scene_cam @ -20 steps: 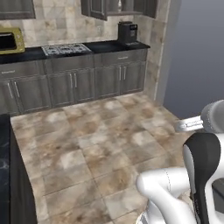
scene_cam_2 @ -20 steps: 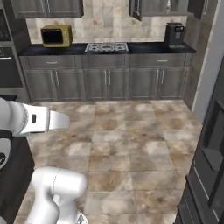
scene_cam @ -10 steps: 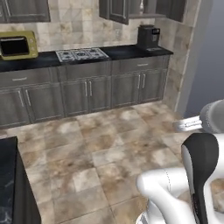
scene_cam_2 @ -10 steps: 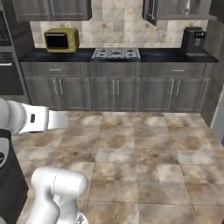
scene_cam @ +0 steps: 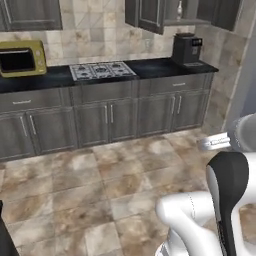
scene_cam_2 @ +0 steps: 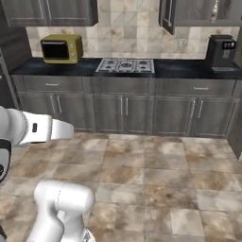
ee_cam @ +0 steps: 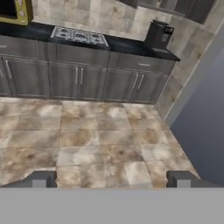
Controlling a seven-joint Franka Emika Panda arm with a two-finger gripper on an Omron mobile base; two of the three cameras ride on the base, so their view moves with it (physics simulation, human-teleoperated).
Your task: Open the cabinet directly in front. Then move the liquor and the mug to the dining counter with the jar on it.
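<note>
We face a dark grey-brown wood-grain wall cabinet [scene_cam: 150, 15] high on the far wall, both doors open; we judge each door stiff and light, best pulled by the silver bar handle. Our two-finger gripper [ee_cam: 111, 179] hangs over the tiled floor with jaws wide apart, empty. Nearby stand a black coffee machine [scene_cam: 186, 48], a gas hob [scene_cam: 102, 70] and a yellow microwave [scene_cam: 20, 58]; open floor lies between.

Gripper [ee_cam: 112, 179] pointing over tiled floor [ee_cam: 87, 140] — jaws standing wide, nothing between them, gas hob [ee_cam: 79, 36] sitting on black counter [ee_cam: 127, 45], coffee machine [ee_cam: 157, 35] standing beside it.
</note>
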